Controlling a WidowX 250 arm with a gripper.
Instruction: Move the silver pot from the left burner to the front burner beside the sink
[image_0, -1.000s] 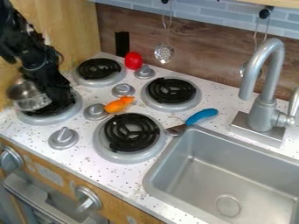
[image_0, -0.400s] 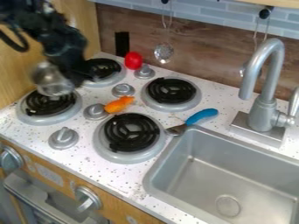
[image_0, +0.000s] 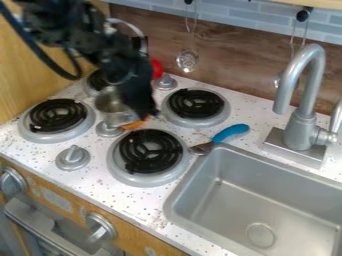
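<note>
- Gripper (image_0: 143, 111): black, pointing down over the stove area, narrowed on a small metal pot (image_0: 113, 106) and holding it at its side; the exact grip is hidden from where I stand.
- Pot: silver-coloured, placed in my sight between the near left burner (image_0: 58, 116) and the near right burner (image_0: 152, 152). I cannot tell whether its underside touches anything.
- Arm (image_0: 80, 37): black, entering from the upper left, with a dark cable hanging in a loop beside it.
- Orange toy vegetable (image_0: 133, 125): just behind the pot as I see it, partly covered by pot and gripper.
- Red object (image_0: 157, 68): towards the backsplash, partly hidden by the gripper, near a grey knob (image_0: 165, 83).
- Far left burner (image_0: 97, 80): black coil, partly hidden behind the arm and gripper.
- Far right burner (image_0: 195, 104): black coil in a grey ring, to the right of the gripper.
- Blue-handled utensil (image_0: 231, 132): lying by the sink's far left corner, its metal end close to the near right burner.
- Sink (image_0: 224, 197): grey basin, set in the speckled white counter (image_0: 123, 200), a curved faucet (image_0: 305, 107) standing behind it.
- Slotted spoon (image_0: 188, 60): hanging against the brown wall panel (image_0: 234, 60).
- Stove front: two large grey knobs (image_0: 100, 227) above the oven handle (image_0: 40, 225).
</note>
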